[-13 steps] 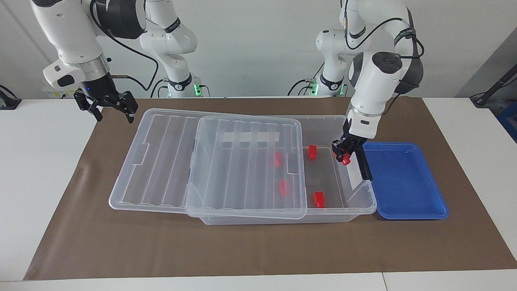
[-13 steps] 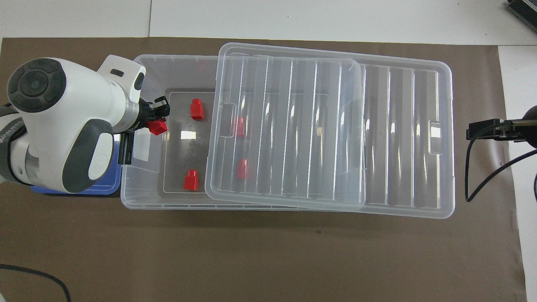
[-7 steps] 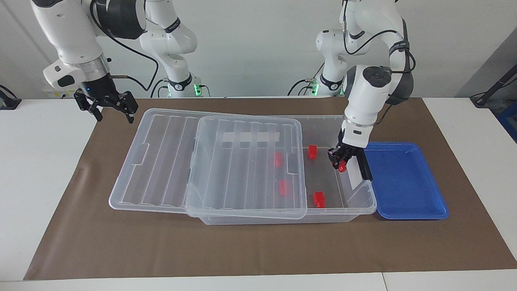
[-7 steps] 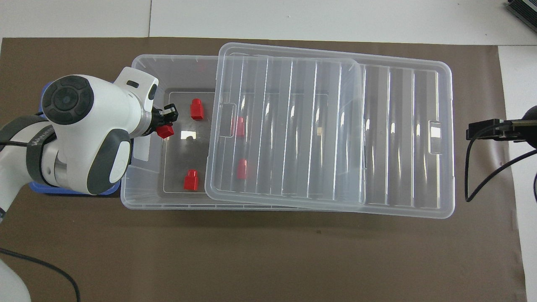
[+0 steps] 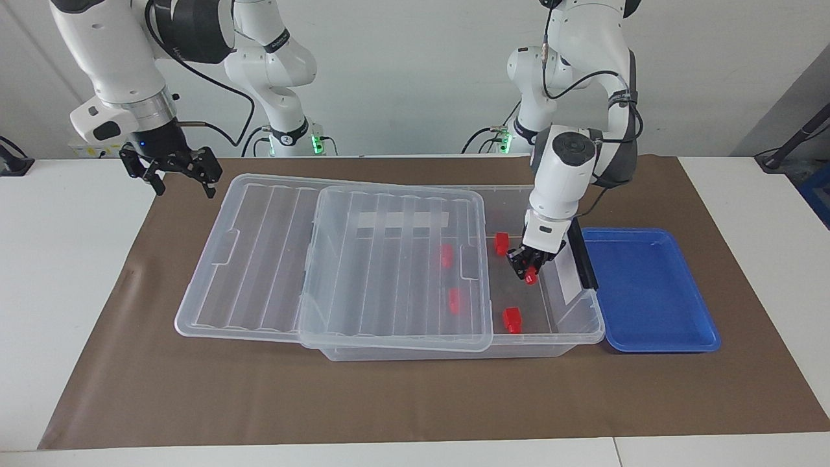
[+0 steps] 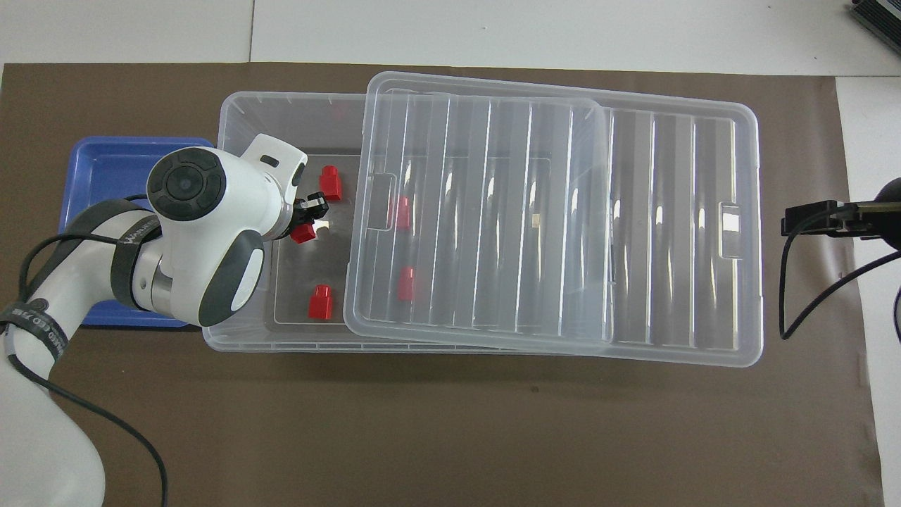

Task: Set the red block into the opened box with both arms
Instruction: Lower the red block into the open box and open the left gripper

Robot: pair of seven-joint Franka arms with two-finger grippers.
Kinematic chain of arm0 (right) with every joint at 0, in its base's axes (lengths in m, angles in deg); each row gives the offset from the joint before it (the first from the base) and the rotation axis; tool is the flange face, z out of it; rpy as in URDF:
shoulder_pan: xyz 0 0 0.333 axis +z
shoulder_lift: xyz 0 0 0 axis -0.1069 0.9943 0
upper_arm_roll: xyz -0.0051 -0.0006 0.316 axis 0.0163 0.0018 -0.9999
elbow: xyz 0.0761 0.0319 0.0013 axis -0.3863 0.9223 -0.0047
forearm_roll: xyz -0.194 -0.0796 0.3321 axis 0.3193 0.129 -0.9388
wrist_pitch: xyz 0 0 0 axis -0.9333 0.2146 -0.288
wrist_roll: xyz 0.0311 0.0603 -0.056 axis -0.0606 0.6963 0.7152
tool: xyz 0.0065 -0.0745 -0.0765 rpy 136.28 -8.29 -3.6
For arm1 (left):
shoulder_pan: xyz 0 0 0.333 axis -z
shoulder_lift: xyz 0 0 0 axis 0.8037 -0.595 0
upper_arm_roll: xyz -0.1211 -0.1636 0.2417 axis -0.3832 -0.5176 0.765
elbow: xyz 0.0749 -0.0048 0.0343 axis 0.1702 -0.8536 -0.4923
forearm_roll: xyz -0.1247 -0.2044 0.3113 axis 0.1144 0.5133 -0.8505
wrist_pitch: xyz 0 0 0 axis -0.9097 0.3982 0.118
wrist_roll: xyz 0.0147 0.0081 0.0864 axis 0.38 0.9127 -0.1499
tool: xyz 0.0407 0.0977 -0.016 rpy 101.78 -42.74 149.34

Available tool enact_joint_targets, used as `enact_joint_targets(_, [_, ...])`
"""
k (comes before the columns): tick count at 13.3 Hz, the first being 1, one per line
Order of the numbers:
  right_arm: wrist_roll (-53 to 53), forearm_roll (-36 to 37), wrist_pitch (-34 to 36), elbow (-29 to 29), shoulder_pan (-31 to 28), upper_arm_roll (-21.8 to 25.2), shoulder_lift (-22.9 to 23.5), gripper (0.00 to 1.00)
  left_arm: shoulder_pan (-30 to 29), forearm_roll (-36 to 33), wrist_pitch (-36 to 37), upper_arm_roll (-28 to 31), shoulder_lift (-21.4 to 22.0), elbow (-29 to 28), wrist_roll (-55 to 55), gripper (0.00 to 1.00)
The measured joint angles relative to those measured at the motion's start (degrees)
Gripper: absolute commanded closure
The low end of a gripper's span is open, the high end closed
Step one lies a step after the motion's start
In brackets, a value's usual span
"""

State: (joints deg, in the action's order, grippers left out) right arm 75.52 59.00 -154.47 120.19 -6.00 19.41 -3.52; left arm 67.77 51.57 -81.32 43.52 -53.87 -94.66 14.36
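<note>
- Now, facing view: left end effector (image 5: pixel 526 269) closed on a small bright-red chunky plastic block (image 5: pixel 531 277), hanging inside the uncovered end of the large clear plastic storage box (image 5: pixel 570 324), just above its floor.
- Ribbed clear lid (image 5: pixel 395 266) slid toward the right arm's end of the worktop (image 5: pixel 402 395), covering most of the box and overhanging it on that side.
- Two loose red blocks on the bare box floor: one nearer the robots (image 5: pixel 501 243), one farther from them (image 5: pixel 512 320); two more showing dimly through the lid (image 5: pixel 447 255) (image 5: pixel 454 301).
- Shallow blue plastic tray (image 5: pixel 648 285) just beside the box at the left arm's end, with a black handle bar (image 5: pixel 581 254) on the box end facing it.
- Right end effector (image 5: pixel 174 170) spread wide and holding nothing, up in the air over the brown mat near the lid's corner; right arm waiting.
- Overhead view: left end effector (image 6: pixel 307 220) over the open part of the box (image 6: pixel 239 331), gripped red block (image 6: pixel 303 233) at its tip, between the two loose blocks (image 6: pixel 329 183) (image 6: pixel 321 302).
- Lid (image 6: pixel 556 218) across the rest of the box; blue tray (image 6: pixel 105 162) partly hidden under the left arm.
- Right end effector (image 6: pixel 809 218) only at the frame's edge, over the mat's border past the lid.
</note>
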Motion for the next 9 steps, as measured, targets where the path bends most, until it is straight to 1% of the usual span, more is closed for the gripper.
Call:
enact_joint_targets(3, [0.0, 0.0, 0.0, 0.18, -0.06, 0.0, 0.0, 0.0, 1.3, -4.49, -3.93, -0.03, -3.62, -0.57, -5.03, 1.0])
enact_joint_targets(6, [0.0, 0.0, -0.01, 0.34, -0.07, 0.0, 0.0, 0.0, 1.36, -4.9, -5.14, 0.19, -4.49, -0.78, -5.46, 1.0])
enact_joint_targets(7, [0.0, 0.0, -0.02, 0.37, -0.07, 0.0, 0.0, 0.0, 1.35, -4.91, -5.86, 0.37, -4.49, -1.14, -5.46, 0.9])
enact_joint_targets(8, [0.0, 0.0, -0.03, 0.39, -0.08, 0.0, 0.0, 0.0, 1.31, -4.91, -6.39, 0.54, -4.49, -1.56, -5.46, 0.68])
enact_joint_targets(9, [0.0, 0.0, -0.03, 0.45, -0.1, 0.0, 0.0, 0.0, 1.25, -4.91, -6.68, 0.67, -4.49, -1.81, -5.46, 0.66])
